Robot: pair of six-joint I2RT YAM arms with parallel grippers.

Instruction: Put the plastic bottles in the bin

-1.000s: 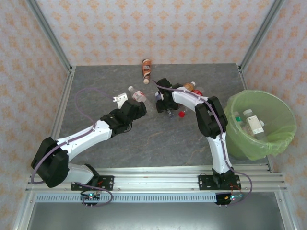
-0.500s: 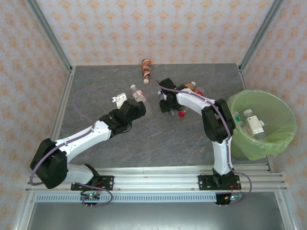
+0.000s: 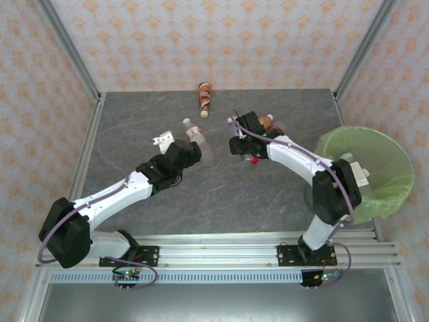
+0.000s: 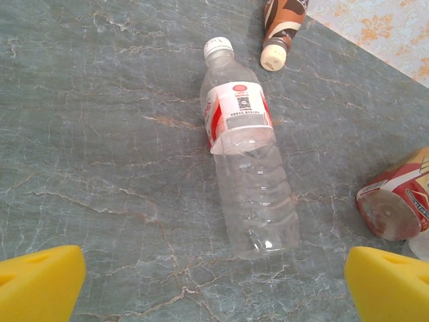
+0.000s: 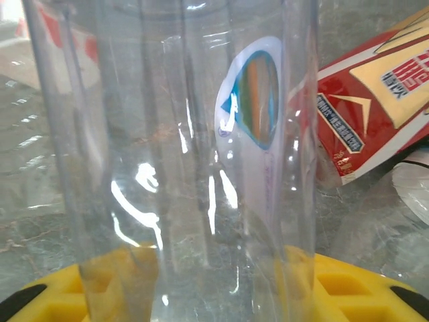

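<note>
Top external view: the left gripper [image 3: 193, 153] sits just short of a clear bottle [image 3: 195, 135] lying on the grey table [image 3: 221, 194], and this arm is much the nearer to it. The right gripper [image 3: 240, 144] is among a cluster of bottles mid-table. The green-lined bin [image 3: 362, 132] stands well apart at the right edge.

Left wrist view: yellow fingertips [image 4: 40, 278] are spread wide with nothing between them. The clear bottle lies straight ahead, its long axis pointing away and its white cap at the far end. A brown bottle [image 4: 281, 27] lies beyond it. A red-labelled bottle [image 4: 395, 198] is cut off at right.

Right wrist view: a second clear bottle [image 5: 194, 134] stands between yellow fingers [image 5: 348, 282], apparently clamped, though the fingertips are hidden.
</note>
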